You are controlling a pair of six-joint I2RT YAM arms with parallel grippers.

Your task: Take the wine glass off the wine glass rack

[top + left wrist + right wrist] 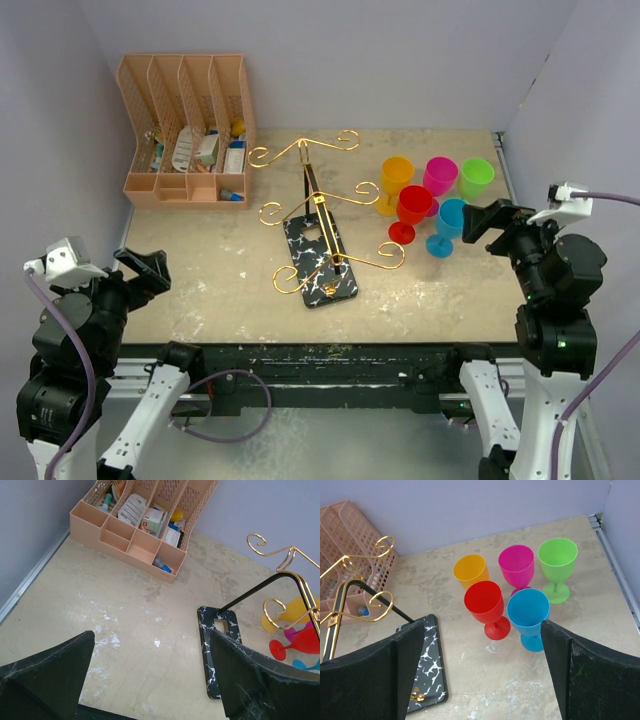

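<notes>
Beside the rack point(318, 265), five glasses point(414, 203)

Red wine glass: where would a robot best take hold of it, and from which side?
Probably the short stem of the red wine glass, approached from the near, open side of the table. It stands upright, its bowl crowded by the blue glass on its right and the orange glass behind, while lower down the stem has more room around it.

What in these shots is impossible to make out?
- Right wrist: orange glass stem, behind the red glass.
- Left wrist: rack base partly behind the right claw; glasses cut by the right edge.
- Top: organiser contents, too small.
</notes>
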